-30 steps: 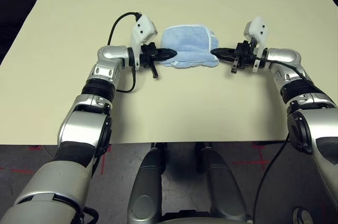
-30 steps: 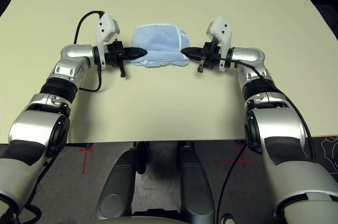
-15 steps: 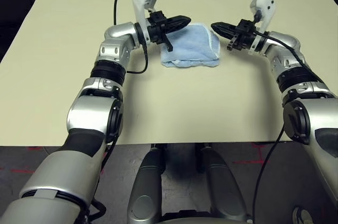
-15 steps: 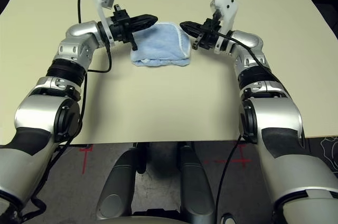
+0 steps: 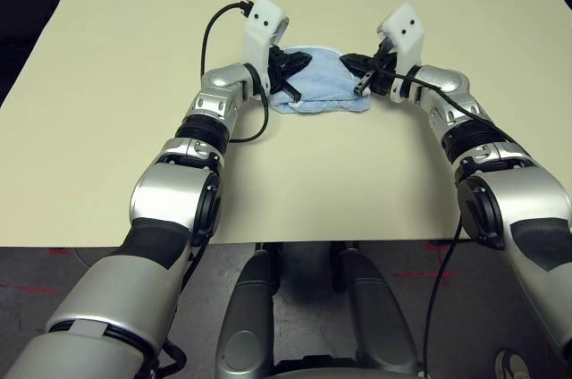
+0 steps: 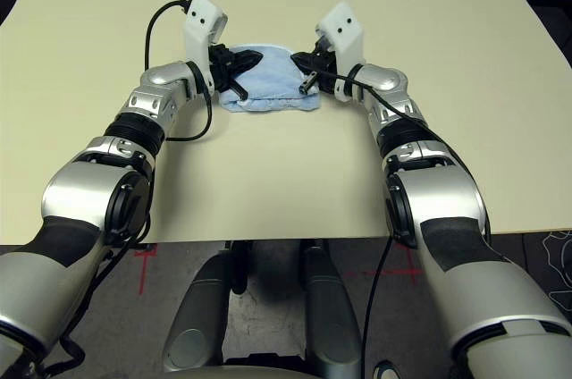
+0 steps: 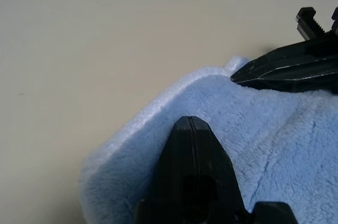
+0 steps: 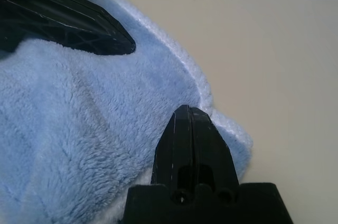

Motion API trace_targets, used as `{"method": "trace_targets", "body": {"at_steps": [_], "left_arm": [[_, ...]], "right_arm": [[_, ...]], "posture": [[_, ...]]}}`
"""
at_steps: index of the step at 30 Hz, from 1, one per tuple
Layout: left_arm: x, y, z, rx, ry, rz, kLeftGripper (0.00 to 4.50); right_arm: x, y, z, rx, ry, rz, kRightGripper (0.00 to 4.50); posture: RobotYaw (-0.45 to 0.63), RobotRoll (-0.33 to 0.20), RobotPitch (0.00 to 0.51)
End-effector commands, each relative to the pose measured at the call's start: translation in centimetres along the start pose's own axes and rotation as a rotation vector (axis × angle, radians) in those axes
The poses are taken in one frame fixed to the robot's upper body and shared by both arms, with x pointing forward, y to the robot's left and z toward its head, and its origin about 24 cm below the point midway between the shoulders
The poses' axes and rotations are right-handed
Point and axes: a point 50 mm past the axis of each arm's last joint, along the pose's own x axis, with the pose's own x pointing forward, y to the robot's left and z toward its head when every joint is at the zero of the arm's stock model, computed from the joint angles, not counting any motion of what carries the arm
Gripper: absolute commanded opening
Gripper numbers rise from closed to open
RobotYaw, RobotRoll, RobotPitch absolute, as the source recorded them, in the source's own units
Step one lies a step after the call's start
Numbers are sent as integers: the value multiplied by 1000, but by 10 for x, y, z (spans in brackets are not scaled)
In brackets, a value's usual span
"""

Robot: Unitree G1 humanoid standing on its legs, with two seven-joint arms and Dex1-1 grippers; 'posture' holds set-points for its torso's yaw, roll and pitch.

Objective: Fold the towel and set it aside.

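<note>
The light-blue towel [image 5: 323, 91] lies folded in a thick bundle on the far middle of the table, its white edging showing along the rim. My left gripper [image 5: 305, 60] is shut, with nothing between its fingers, and its tip is over the towel's left far part [image 7: 274, 139]. From the other side my right gripper [image 5: 347, 61] points inward, also shut and empty, with its tip over the towel's right far edge [image 8: 79, 129]. The two tips face each other a short gap apart. I cannot tell whether they press into the cloth.
The beige table [image 5: 295, 182] is bare around the towel, with wide room in front and to both sides. A black cable [image 5: 211, 30] loops from the left wrist over the tabletop. The near table edge runs along the front.
Both arms were raised from the towel's sides, then swung inward and down. The shut tips now sit over the towel's far part, much closer together. The towel has stayed in place.
</note>
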Motion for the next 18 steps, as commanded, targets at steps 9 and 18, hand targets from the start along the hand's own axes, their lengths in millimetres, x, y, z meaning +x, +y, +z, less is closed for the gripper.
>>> {"method": "trace_targets", "body": {"at_steps": [9, 18], "left_arm": [[-9, 9, 18, -60, -116, -47, 35], [-34, 17, 48, -89, -293, -209, 35]], "right_arm": [[-10, -13, 19, 186, -242, 9, 0], [-40, -41, 25, 483, -324, 64, 0]], "posture": [[35, 0, 285], [29, 0, 289]]}}
